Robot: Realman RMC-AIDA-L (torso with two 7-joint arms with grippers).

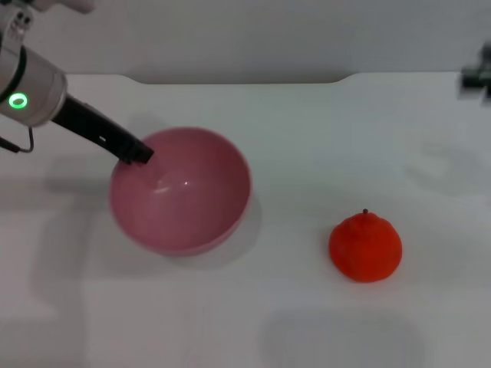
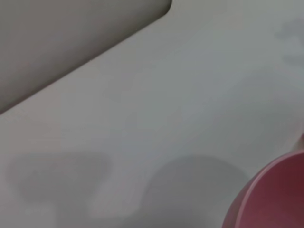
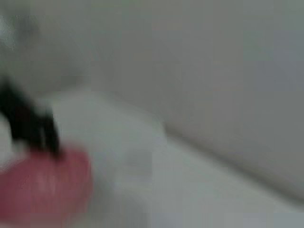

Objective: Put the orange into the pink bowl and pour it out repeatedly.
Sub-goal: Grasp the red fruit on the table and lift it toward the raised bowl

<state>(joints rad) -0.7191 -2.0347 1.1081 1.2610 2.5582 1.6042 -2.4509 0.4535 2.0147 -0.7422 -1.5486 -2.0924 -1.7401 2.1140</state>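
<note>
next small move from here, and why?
Probably the right gripper, now at the table's far right edge, should come down toward the orange. The orange sits upright on the table, apart from the pink bowl and on its right, so it is unpicked. The bowl looks empty, and the left gripper is at its far-left rim, apparently holding it.

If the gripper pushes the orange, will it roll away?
The orange looks roundish, so it would probably roll, though its lumpy shape may stop it soon. It sits alone on the flat table, apart from the bowl, so nothing would block it.
</note>
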